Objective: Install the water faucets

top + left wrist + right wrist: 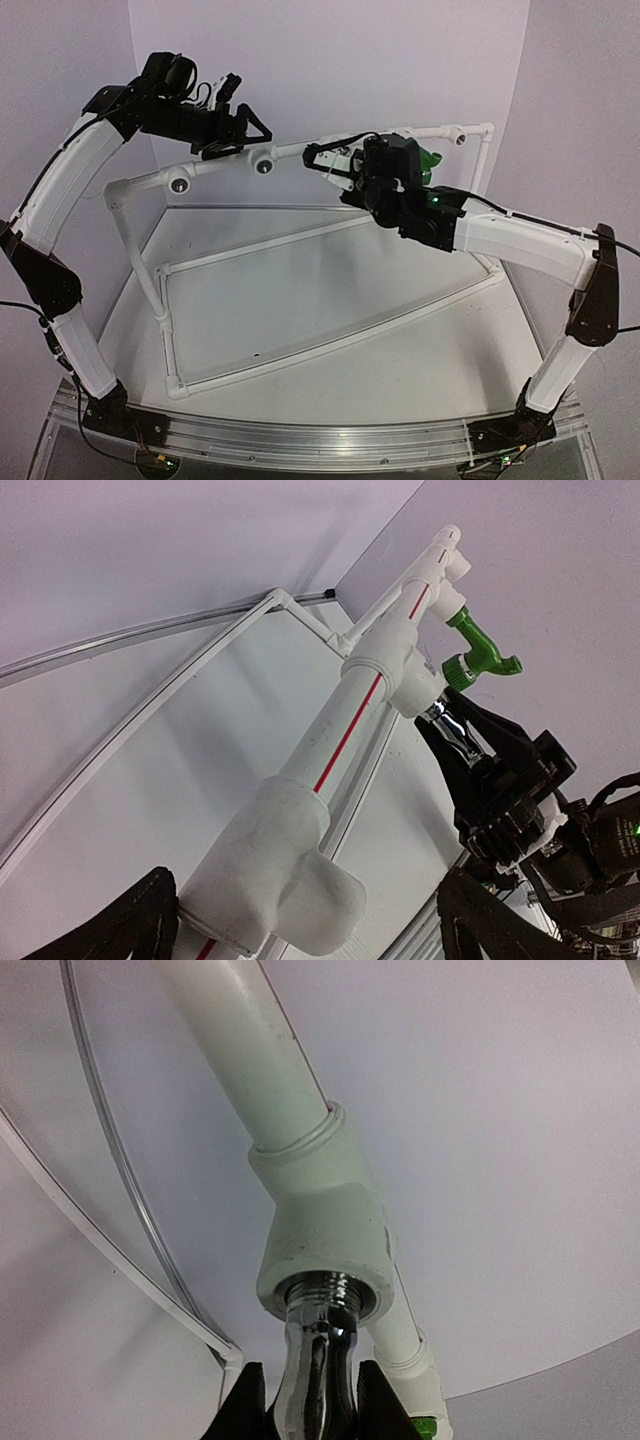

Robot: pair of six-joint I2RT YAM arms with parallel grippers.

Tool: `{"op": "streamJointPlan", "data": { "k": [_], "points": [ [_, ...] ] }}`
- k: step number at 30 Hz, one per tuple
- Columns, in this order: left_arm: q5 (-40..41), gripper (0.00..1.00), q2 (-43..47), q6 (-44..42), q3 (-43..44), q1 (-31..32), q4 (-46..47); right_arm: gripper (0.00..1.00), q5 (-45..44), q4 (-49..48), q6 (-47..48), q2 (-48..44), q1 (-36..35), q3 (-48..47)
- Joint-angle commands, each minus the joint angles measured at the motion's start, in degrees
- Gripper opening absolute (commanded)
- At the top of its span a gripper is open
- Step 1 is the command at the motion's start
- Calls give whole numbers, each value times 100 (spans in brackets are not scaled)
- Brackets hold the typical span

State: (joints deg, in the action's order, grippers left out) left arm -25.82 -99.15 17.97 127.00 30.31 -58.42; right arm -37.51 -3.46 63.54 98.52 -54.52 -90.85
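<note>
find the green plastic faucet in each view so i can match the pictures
Top external: the green faucet shows right of centre near the top, on the upper white pipe.
Left wrist: upper right, hanging off the far stretch of the pipe.
Right wrist: only a green sliver at the bottom edge, likely the same faucet.
Shared landmark: the white pipe, which runs down from the top left in the right wrist view.

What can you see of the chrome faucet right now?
The chrome faucet is shiny silver metal, a rounded body ending in a threaded collar. The collar sits in the mouth of a white fitting on the frame's top pipe; how deep it is screwed in cannot be told. The right gripper clamps its body from both sides. Its lever is hidden. The green faucet sits one fitting further along.
</note>
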Motion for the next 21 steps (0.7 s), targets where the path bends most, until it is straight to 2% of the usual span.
{"op": "streamJointPlan", "data": {
  "k": [1,21],
  "points": [
    [-174,90,186,152,-70,63,-22,0,687,-388,-856,79,30,-452],
    [-187,88,177,155,-121,56,-8,0,1367,22,-3447,42,142,-792]
  ]
}}
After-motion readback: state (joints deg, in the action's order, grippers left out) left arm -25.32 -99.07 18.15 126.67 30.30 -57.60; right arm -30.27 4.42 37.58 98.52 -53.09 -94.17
